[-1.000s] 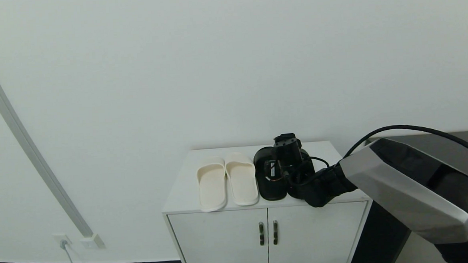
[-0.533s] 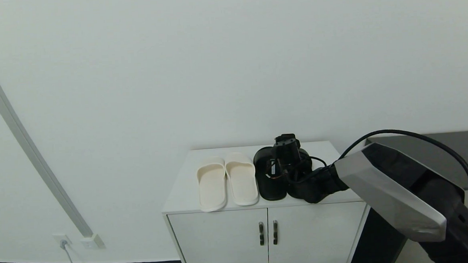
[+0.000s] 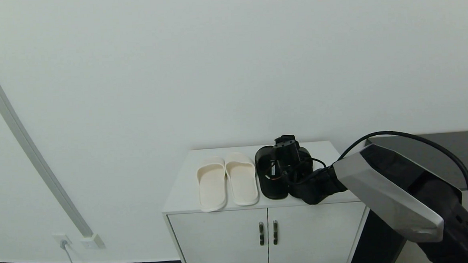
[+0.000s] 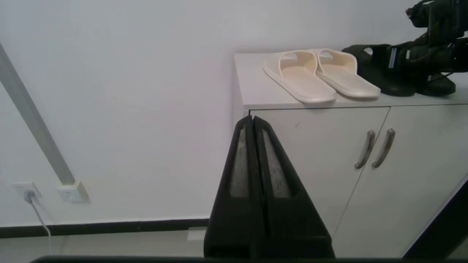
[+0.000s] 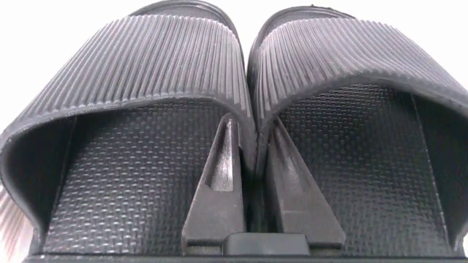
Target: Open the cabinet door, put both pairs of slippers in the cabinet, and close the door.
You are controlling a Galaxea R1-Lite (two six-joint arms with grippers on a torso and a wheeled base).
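Pinching black slippers (image 5: 146, 80) by adjoining inner walls | right claw (image 5: 251, 146) narrow, one finger inside each

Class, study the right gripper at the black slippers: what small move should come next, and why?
Probably lift the black slippers slightly off the cabinet top: the right gripper has one finger inside each, pinching their inner walls together. The cabinet doors are closed, though.

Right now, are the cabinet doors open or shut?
Shut. The cabinet doors sit flush, handles side by side; white slippers and black slippers lie on top.
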